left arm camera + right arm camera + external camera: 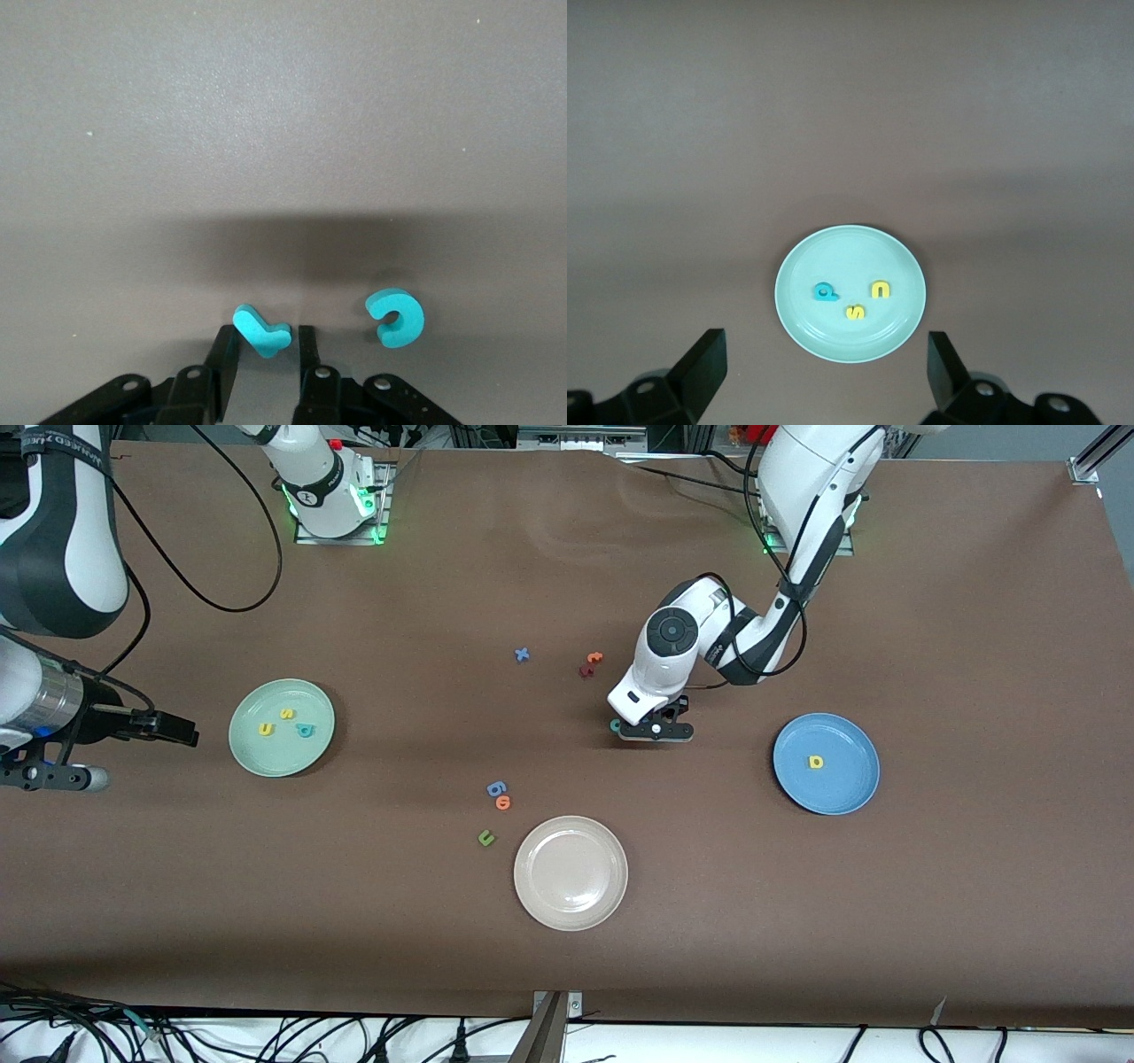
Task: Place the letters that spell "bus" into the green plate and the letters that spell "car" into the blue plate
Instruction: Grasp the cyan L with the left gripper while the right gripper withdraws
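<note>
My left gripper [656, 731] is down at the table's middle, its fingers closing on the teal "r" [263, 330], which lies tilted between the fingertips. The teal "c" [396, 316] lies loose just beside it [616, 725]. The blue plate [842, 784] holds the yellow "a" [816, 762]. In the green plate [266, 760] lie the yellow "u" [265, 729], yellow "s" [286, 713] and teal "b" [305, 731]. My right gripper [142, 755] waits open above the table at the right arm's end, beside the green plate [793, 328].
A cream-white plate [532, 903] stands nearer the front camera. A blue "g" [496, 788], an orange letter [503, 803] and an olive "u" [485, 837] lie beside it. A blue "x" [522, 654] and orange and dark red letters [591, 664] lie toward the bases.
</note>
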Available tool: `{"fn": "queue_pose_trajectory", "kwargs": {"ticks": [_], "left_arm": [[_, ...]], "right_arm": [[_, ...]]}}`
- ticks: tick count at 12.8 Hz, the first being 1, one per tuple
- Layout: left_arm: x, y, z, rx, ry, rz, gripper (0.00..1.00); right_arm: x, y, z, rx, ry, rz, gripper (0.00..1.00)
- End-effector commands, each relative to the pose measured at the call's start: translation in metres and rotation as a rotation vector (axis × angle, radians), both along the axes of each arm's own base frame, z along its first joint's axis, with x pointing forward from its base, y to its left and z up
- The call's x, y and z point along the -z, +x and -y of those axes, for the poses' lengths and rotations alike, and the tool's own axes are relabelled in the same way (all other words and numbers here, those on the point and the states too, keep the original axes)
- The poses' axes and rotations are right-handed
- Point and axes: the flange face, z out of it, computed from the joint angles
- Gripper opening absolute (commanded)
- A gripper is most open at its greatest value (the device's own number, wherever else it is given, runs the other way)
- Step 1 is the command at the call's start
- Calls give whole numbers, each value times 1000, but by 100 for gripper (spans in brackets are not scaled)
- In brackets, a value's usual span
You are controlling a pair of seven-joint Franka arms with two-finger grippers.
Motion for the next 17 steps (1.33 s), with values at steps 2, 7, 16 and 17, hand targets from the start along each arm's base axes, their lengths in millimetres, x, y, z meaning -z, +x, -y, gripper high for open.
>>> {"fn": "queue_pose_trajectory", "kwargs": {"ticks": [2, 7, 16, 17], "left_arm": [[2, 2, 1, 10, 35, 11, 25], [2, 2, 1, 11, 35, 11, 25], [2, 3, 0, 10, 36, 12, 19], [2, 3, 0, 10, 36, 12, 18]], "right_arm": [[-22, -10, 0, -5, -3, 42, 100], [-73, -16, 11, 3, -7, 132, 100], [-109, -32, 10, 0, -2, 187, 100], [-101, -29, 10, -1, -2, 173, 100]]}}
